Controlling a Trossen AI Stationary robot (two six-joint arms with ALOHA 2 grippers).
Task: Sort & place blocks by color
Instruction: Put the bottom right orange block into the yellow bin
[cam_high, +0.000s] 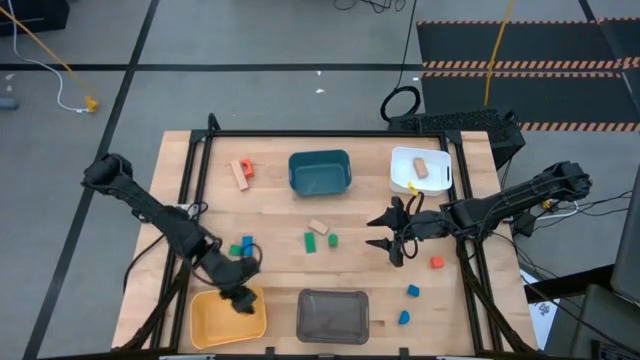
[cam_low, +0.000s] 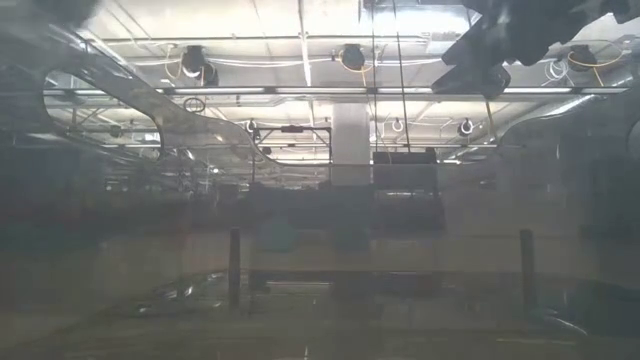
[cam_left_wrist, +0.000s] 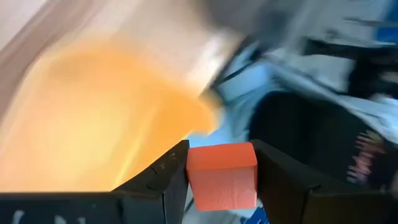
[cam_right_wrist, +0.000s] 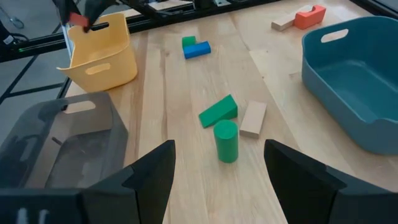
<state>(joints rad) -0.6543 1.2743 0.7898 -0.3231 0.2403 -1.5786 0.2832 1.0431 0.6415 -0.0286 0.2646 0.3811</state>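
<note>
A red-orange wooden cube (cam_left_wrist: 222, 176) sits between the left gripper's (cam_high: 238, 296) fingers above the yellow plastic bin (cam_high: 210, 322), not yet dropped; one tan block (cam_high: 421, 167) lies in the white bin (cam_high: 405, 181); the right gripper (cam_high: 392, 236) waits, jaws spread, empty; most blocks remain loose on the table.

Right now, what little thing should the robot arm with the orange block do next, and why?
Probably let go. The left gripper hangs over the yellow bin, and the red-orange block sits between its fingers. Opening wider should drop the block into that bin. The right gripper waits open above the table, near the green blocks.
</note>
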